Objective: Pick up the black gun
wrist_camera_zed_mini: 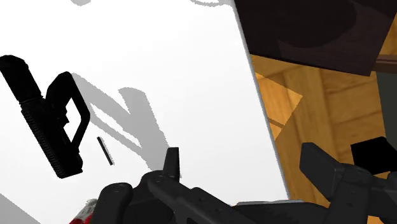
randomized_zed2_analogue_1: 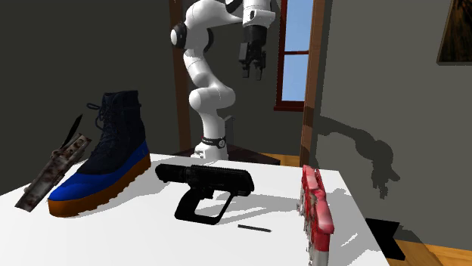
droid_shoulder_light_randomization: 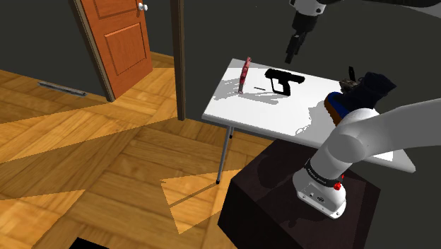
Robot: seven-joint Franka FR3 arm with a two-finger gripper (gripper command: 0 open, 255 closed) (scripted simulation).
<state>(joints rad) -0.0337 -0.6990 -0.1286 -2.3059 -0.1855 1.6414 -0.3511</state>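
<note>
You have the gripper hanging in the air above the white table, touching nothing. Its two black fingers stand apart and nothing lies between them; the hand is open and holds nothing. In the second exterior view you see the gripper pointing down, high over the far side of the table.

The black gun lies flat on its side near the middle of the tabletop, well below the gripper. In the second exterior view the gun has its long body running across the picture and its grip turned toward the camera. In the wrist view the gun lies off beyond the outer side of one finger, not in the gap between the fingers, which opens over the table's edge and the wooden floor.

A small black stick lies on the table just beside the gun's grip, apart from it. On one side of the gun stands a dark blue boot with an orange sole, and a rusty blade leans next to the boot. On the gun's other side a red object stands upright near the table's edge.

In the shoulder view the white arm rises from the dark stand, and an orange door shows at the upper left
</note>
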